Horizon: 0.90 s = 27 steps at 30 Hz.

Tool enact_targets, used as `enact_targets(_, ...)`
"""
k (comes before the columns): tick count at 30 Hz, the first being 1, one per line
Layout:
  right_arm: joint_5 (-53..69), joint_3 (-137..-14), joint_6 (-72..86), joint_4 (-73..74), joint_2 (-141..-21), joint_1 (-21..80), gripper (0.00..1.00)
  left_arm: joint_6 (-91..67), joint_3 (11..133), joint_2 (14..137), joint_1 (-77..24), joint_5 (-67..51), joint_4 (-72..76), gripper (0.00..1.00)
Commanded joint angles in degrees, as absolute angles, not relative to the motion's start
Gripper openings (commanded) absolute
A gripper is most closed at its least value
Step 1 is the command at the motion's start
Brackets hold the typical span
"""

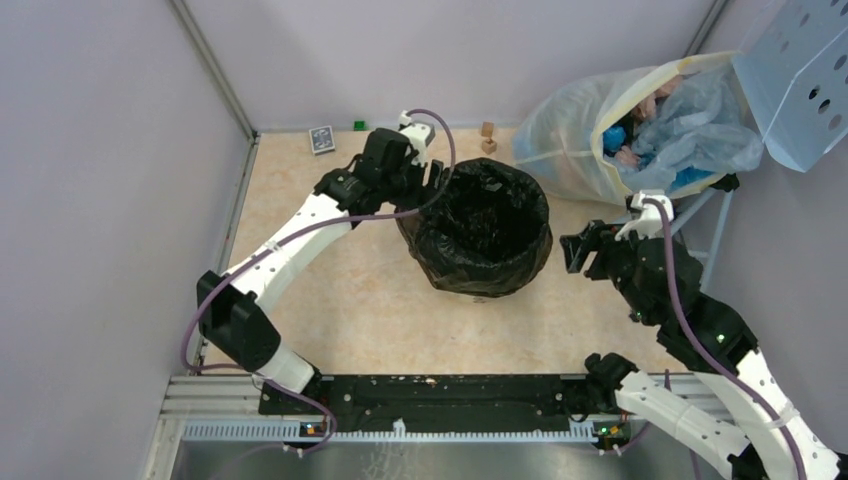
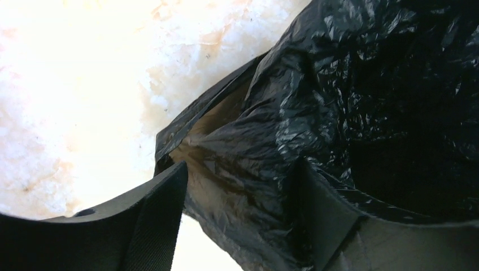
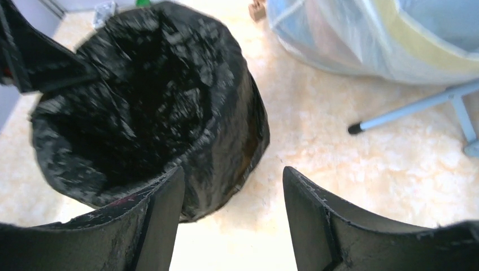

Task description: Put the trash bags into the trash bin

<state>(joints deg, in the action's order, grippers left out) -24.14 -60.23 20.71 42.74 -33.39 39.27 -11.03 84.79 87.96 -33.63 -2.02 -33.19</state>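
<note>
The trash bag is sitting mid desk, draped over the trash bin and lining its inside. The film is looking thin and glossy, so prob. v. light, soft, slippery and easy to tear. The best hold is a bunched fold at the rim. The left claw is reaching over the far-left rim w/ jaws apart, straddling such a fold, not clenching it yet. The right claw is hovering near the bin's right side, released, holding nothing.

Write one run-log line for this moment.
left hand: open around glossy black plastic trash bag rim | right hand: open, empty
</note>
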Motion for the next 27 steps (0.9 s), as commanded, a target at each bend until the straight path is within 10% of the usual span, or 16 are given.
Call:
enact_targets(1, -26.27, -54.08, 23.02, 41.29, -31.29, 39.70, 0.64, -7.58, 89.81, 90.55, -34.29, 2.07, -34.17, 0.68)
enact_targets(9, -26.26, -45.99, 22.33, 32.82, -24.48, 39.73, 0.63, -6.23, 97.42, 95.64, -34.10, 12.86, -37.12, 0.00)
enact_targets(16, -21.31, -39.44, 18.28, 25.79, -23.81, 39.73, 0.64, -5.57, 106.22, 102.03, -33.07, 15.26, -36.96, 0.00)
enact_targets(27, -19.76, -24.25, 15.58, 7.45, -26.36, 39.73, 0.68, -9.33, 105.02, 97.98, -32.09, 6.68, -34.44, 0.69)
